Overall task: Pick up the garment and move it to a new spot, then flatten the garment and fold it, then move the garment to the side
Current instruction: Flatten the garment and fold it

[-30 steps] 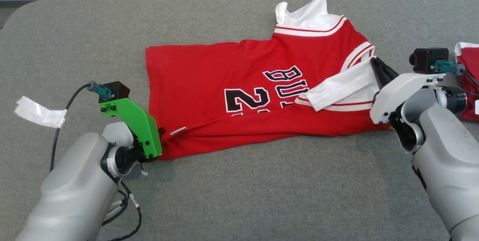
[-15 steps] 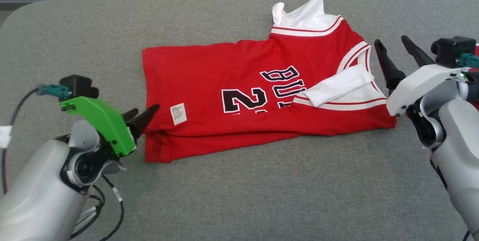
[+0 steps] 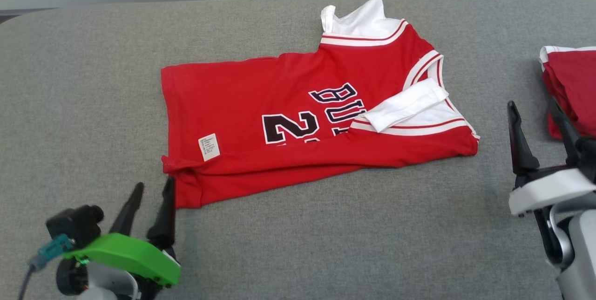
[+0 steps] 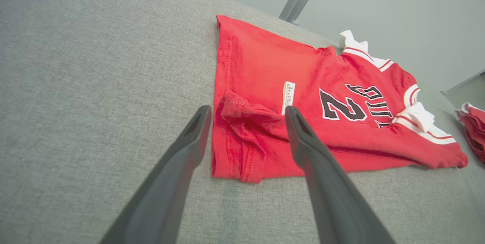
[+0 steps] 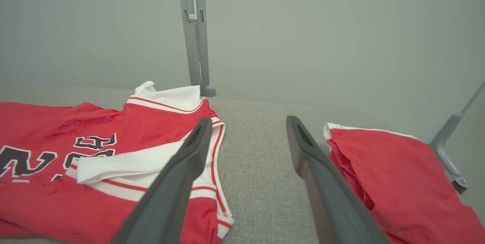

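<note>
The garment [image 3: 298,99] is a red jersey with white trim and black lettering, lying on the grey table with its near long edge folded over. A white label [image 3: 209,146] shows by its left hem. My left gripper [image 3: 151,187] stands open just off the jersey's near left corner, touching nothing; in the left wrist view the bunched hem corner [image 4: 242,113] lies between and beyond my left gripper [image 4: 246,113]. My right gripper [image 3: 533,106] is open to the right of the jersey, apart from it, over bare table [image 5: 246,122].
A stack of folded red garments [image 3: 570,85] sits at the right edge of the table [image 3: 84,81], close to my right gripper's far finger; it is also in the right wrist view [image 5: 390,175]. A grey post [image 5: 195,32] rises behind the table's far edge.
Both grippers were shut on the jersey's ends, then opened and let go. Both arms have drawn back toward me, and the folded jersey lies free. The head camera has shifted a little.
</note>
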You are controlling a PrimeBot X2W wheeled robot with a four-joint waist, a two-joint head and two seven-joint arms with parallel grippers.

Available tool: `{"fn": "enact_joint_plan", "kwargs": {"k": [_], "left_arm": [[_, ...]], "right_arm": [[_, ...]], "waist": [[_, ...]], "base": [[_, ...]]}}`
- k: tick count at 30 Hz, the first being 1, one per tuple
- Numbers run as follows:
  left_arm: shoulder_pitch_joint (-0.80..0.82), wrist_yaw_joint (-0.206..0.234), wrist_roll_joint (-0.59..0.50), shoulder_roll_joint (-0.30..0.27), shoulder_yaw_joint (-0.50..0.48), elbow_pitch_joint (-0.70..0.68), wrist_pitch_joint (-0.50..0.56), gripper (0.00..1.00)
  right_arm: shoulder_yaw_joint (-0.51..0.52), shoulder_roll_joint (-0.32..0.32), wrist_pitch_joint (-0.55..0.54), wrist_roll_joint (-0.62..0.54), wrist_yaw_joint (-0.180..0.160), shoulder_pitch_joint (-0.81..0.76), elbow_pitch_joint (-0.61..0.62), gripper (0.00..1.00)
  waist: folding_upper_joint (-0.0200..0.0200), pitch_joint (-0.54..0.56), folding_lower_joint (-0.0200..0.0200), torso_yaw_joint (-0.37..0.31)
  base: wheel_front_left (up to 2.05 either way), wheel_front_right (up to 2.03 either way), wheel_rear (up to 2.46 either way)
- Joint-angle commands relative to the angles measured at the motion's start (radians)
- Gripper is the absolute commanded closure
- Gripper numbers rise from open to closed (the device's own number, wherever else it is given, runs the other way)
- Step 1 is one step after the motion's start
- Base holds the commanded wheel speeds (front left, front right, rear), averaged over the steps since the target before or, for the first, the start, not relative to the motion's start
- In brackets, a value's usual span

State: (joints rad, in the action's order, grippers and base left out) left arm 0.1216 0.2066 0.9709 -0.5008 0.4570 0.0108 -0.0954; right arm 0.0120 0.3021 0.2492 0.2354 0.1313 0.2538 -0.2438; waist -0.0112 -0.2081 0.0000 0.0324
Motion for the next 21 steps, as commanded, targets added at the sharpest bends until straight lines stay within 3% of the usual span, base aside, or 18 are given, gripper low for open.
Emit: {"fn": "enact_joint_plan", "kwargs": {"k": [1,4,8,21], "left_arm": [[-0.014,-0.005,-0.007,0.013,0.003,0.0,-0.022,0.0],[-0.04,-0.009,-0.047,0.055,0.024,0.046,-0.099,0.0],[-0.019,-0.026,-0.071,0.1,0.061,0.135,-0.116,0.0],[0.149,-0.075,-0.044,0.149,0.139,0.348,0.059,0.0]], "right_arm": [[0.008,-0.006,0.006,-0.017,-0.001,-0.021,0.008,0.0],[0.055,-0.058,0.013,-0.064,-0.001,-0.082,0.015,0.0],[0.06,-0.085,0.015,-0.099,-0.001,-0.108,-0.025,0.0],[-0.045,-0.032,-0.16,-0.066,-0.001,0.068,-0.211,0.0]], "waist": [[0.0112,-0.002,0.0,0.002],[0.0112,-0.008,0.0,0.013],[0.0112,-0.013,0.0,0.023],[0.0112,-0.02,0.0,0.029]], "base": [[0.0,0.0,0.0],[0.0,0.0,0.0],[0.0,0.0,0.0],[0.0,0.0,0.0]]}}
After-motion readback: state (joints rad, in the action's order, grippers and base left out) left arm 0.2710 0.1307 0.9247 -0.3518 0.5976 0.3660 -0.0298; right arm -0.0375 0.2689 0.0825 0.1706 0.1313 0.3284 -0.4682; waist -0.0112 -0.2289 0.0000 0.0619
